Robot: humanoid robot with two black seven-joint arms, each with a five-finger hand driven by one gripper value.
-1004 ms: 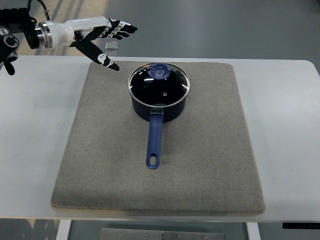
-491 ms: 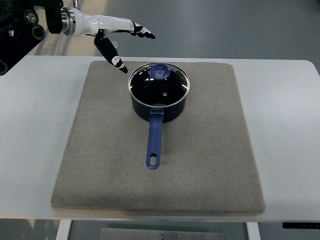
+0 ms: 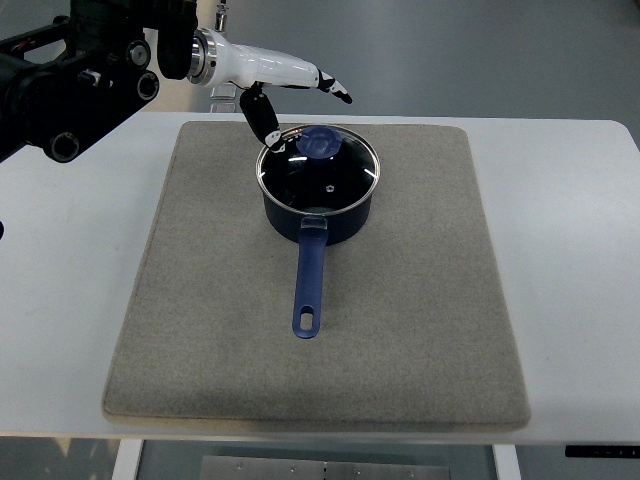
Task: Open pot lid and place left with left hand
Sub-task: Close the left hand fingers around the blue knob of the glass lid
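A dark blue saucepan [image 3: 318, 205] stands on the grey mat [image 3: 400, 300] with its blue handle [image 3: 309, 280] pointing toward the front. A glass lid [image 3: 318, 168] with a blue knob [image 3: 320, 141] sits on it. My left hand [image 3: 300, 100], white with black fingertips, reaches in from the upper left, just above and behind the lid's left rim. Its fingers are spread and hold nothing; the thumb [image 3: 264, 122] hangs down near the rim, the other fingers [image 3: 325, 84] stretch out beyond the knob. My right hand is out of view.
The mat lies on a white table [image 3: 70, 300]. The black left arm [image 3: 70, 70] fills the upper left corner. Grey floor [image 3: 480, 50] shows beyond the table's far edge.
My left hand has moved right from the mat's far left corner to just behind the lid. The pot and lid have not moved.
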